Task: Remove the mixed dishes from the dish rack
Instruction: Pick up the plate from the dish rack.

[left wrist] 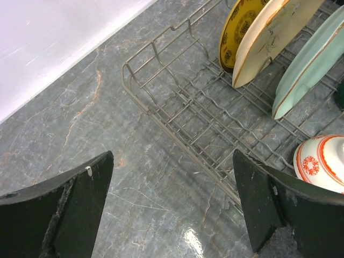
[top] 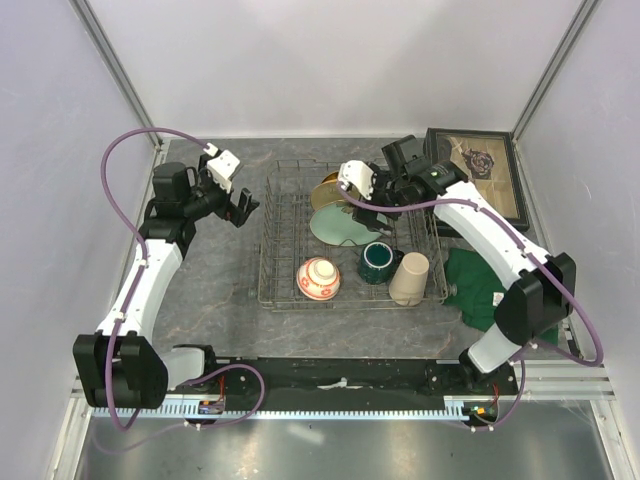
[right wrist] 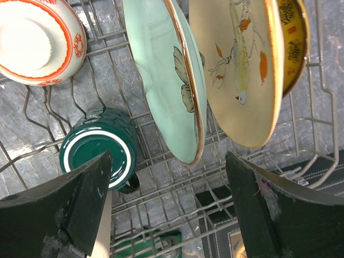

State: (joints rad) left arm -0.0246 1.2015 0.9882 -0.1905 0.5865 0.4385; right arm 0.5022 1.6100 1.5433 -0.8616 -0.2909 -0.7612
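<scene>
I judge unloading has not begun: every dish sits in the large grey wire dish rack at the middle of the grey marbled tabletop.

At the rack's 12 o'clock end the plates stand on edge, leaning between the tines that prop them to drain. The gold-brown patterned plate is farthest, a cream plate painted with a bird comes next, and the pale green plate is nearest.

The small red-and-white bowl at 7 o'clock and the dark green handled mug at 5 o'clock rest foot-up, mouths down on the wires. The tall beige tumbler is just beside the mug at its 3 o'clock. I cannot tell whether it stands or leans.

My right hand hangs over the plates, fingers wide apart and empty, placed, I think, to take a rim edge-on. My left hand hovers at the rack's 9 o'clock over bare tabletop. It is likewise spread and holding nothing, probably parked outside the wires, out of the right arm's way.
</scene>
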